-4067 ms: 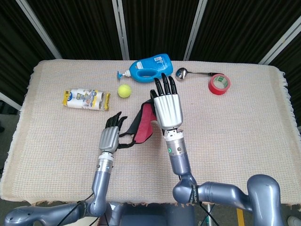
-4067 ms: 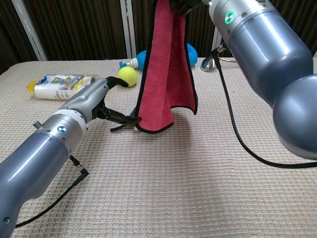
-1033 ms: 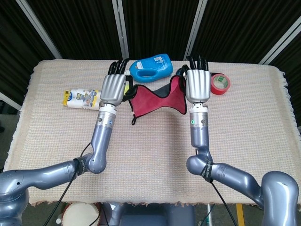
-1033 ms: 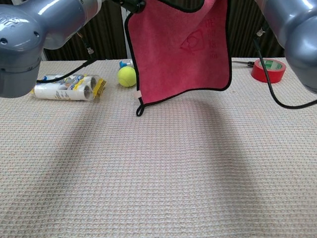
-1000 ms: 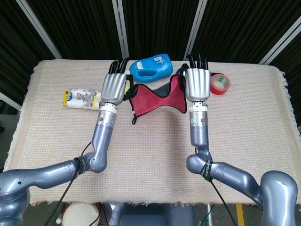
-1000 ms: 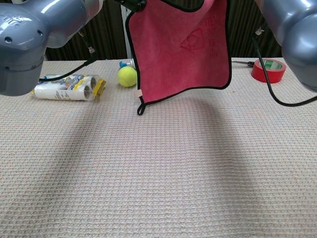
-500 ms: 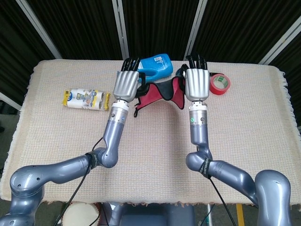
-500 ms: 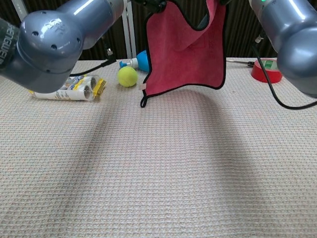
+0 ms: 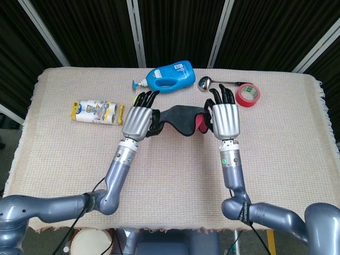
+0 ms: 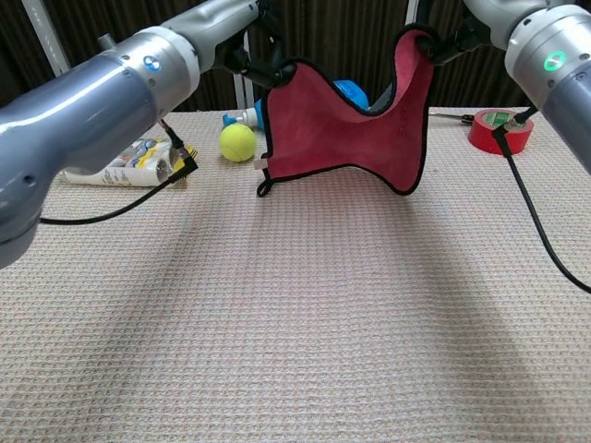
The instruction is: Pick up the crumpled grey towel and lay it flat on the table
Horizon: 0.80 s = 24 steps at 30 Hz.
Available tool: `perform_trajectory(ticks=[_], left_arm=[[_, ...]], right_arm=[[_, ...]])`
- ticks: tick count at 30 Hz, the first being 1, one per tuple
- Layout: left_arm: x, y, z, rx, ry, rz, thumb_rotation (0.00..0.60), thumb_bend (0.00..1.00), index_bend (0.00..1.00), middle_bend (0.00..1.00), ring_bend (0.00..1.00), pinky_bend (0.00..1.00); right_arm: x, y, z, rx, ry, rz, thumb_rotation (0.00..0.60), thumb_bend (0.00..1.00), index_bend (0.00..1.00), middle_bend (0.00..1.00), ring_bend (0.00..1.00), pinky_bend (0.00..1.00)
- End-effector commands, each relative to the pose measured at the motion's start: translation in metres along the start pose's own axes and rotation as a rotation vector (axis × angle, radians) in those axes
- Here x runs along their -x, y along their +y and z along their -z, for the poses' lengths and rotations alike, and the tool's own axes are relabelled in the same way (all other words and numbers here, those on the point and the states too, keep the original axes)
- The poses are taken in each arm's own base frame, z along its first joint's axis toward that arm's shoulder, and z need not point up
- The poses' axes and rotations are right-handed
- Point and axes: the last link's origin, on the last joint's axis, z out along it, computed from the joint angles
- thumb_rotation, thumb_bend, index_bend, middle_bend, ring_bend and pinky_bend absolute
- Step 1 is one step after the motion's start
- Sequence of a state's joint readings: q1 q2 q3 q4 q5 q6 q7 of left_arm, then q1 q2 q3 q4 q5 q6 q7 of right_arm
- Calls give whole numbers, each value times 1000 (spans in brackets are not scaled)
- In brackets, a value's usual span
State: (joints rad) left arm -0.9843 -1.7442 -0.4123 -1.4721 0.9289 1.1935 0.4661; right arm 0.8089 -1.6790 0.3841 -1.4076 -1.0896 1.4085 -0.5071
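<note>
holding the towel [image 10: 346, 129] stretched in mid-air over the table's [image 9: 287, 154] far middle, left hand [image 9: 139, 122] and right hand [image 9: 225, 120] each pinching a top corner, next lowering it flat.

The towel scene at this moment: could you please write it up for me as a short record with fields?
towel: red on one face, dark grey on the other, black trim; held up by two corners, sagging in the middle, lower edge near or on the table
left hand: grips one top corner
right hand: grips the other top corner
table: beige woven cover
behind towel: blue bottle, yellow ball, spoon
right side: red tape roll
left side: wrapped packet
task state: towel not yet flat
</note>
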Motion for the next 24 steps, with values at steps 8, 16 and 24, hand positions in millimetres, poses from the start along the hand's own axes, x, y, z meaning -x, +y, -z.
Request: perform_trajectory(ticks=[8,16,24], left_arm=[[-5,-17,63,36,-34,-3,600,410,700,48,0,0],[0,-19,94,53,-67,4,600,410,701,50,0,0],[9,-23,121,60,-100,11,600,410,703,52,0,0]], right_arm=[[-15,10,49,-24,-27,32,600,584,625,261,116,164],[-17,15,80,-37,-64,32,600,583,626,261,116,164],[-11,23,110,-46,-104,27,600,583,626,260,116,164]])
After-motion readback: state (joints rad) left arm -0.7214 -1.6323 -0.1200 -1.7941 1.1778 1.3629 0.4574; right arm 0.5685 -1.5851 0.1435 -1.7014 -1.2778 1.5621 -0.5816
